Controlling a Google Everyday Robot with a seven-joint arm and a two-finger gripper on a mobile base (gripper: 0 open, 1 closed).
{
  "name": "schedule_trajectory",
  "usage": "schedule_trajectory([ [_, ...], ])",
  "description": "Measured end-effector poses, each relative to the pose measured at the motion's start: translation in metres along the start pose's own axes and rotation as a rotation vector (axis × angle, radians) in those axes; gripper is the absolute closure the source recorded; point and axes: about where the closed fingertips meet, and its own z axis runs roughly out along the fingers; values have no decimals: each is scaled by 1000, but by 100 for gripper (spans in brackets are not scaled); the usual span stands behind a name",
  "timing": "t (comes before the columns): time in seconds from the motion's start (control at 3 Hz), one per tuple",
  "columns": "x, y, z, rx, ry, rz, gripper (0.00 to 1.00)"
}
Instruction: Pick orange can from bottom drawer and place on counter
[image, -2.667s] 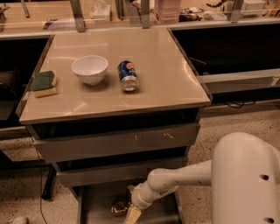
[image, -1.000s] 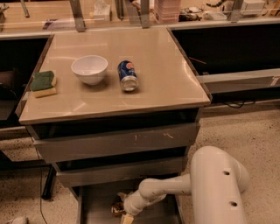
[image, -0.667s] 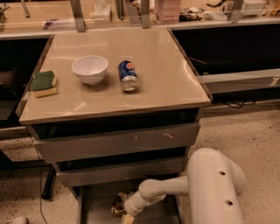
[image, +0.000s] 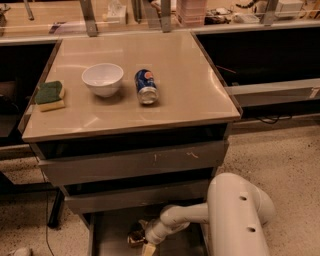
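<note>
The orange can (image: 135, 236) lies on the floor of the open bottom drawer (image: 107, 235) at the lower edge of the camera view, partly hidden by my wrist. My gripper (image: 145, 244) reaches down into the drawer and sits right at the can, its fingers around or against it; the lower part is cut off by the frame edge. The white arm (image: 235, 215) bends in from the lower right. The beige counter (image: 185, 85) is above the drawers.
On the counter lie a blue can (image: 146, 86) on its side, a white bowl (image: 102, 78) and a green-yellow sponge (image: 50, 95). Two shut grey drawer fronts (image: 135, 162) sit above the open drawer. Speckled floor lies to the right.
The arm has shifted left and lower into the drawer, bringing the gripper onto the orange can. Counter items have not moved.
</note>
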Motion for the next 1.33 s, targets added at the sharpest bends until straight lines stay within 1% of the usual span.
schedule_trajectory([
  [0.33, 16, -8, 9, 2, 12, 21, 0],
  [0.67, 26, -9, 20, 3, 13, 74, 18],
  [1.33, 27, -9, 20, 3, 12, 76, 64],
])
